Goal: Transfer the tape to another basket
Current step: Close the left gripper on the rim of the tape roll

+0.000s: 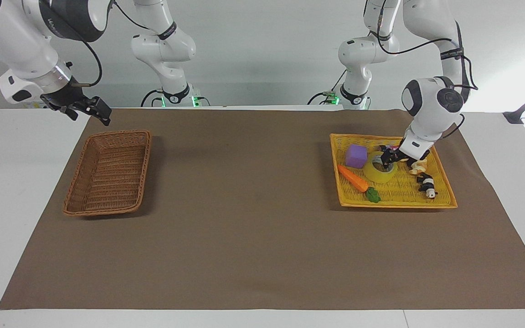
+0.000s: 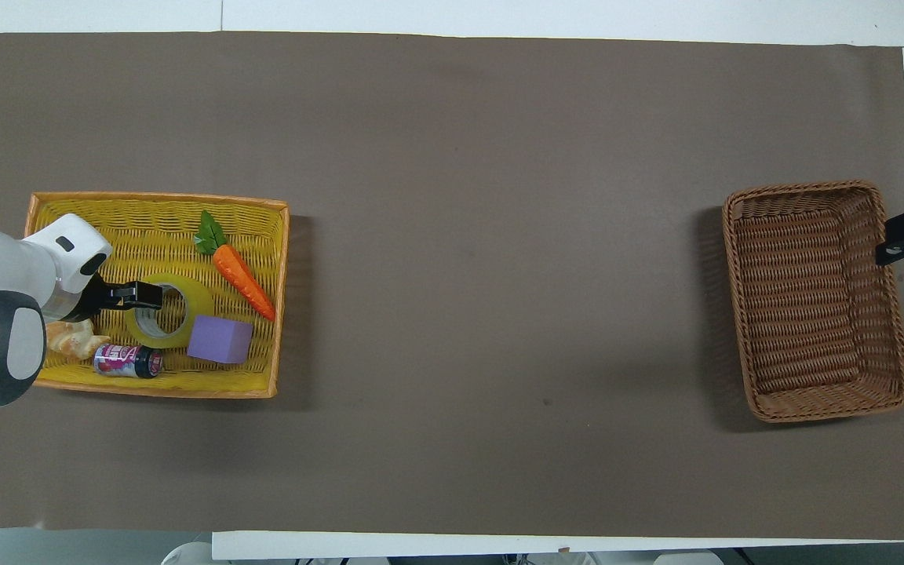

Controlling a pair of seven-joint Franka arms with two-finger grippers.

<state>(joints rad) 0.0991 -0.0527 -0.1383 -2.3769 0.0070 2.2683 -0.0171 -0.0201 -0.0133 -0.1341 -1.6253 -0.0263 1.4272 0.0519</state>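
Yellow tape (image 1: 380, 170) lies flat under left gripper (image 1: 386, 160), jaws open, straddling the roll's wall (not gripped yet); right gripper (image 1: 90, 108) waits open beside wicker basket (image 1: 107, 172).

tape (image 1: 379, 171): translucent yellow roll, pale core, lying flat in yellow tray, beside purple cube | basket (image 1: 109, 172): brown wicker, rectangular, upright, holds nothing, right arm's end of counter

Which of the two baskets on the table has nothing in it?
The brown wicker basket at the right arm's end holds nothing. The yellow basket at the left arm's end holds the tape, a carrot and other small things.
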